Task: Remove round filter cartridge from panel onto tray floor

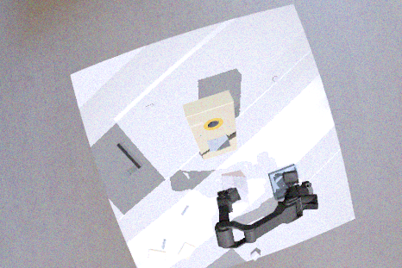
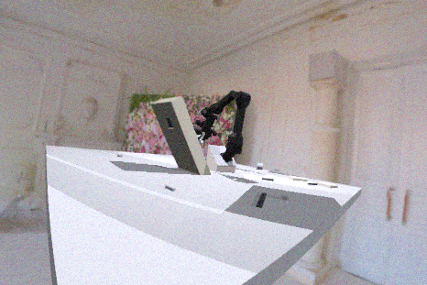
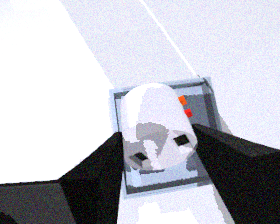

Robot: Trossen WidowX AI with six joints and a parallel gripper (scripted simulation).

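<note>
Cartridge (image 3: 158, 125) sits clamped between our gripper's fingers (image 1: 291, 177) above the blue tray (image 1: 271, 185) (image 3: 122, 191), and if we lower it off-centre or release too high, it could catch the tray's wall or tip and roll

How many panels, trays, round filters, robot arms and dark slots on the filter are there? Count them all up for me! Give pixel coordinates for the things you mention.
Panel (image 1: 227, 115) (image 2: 176, 140): 1
Tray (image 1: 273, 186) (image 3: 166, 188): 1
Round filter (image 3: 153, 112): 1
Robot arm (image 1: 268, 225) (image 2: 238, 122): 1
Dark slots (image 3: 182, 140) on the filter: 2
Total: 6
</note>
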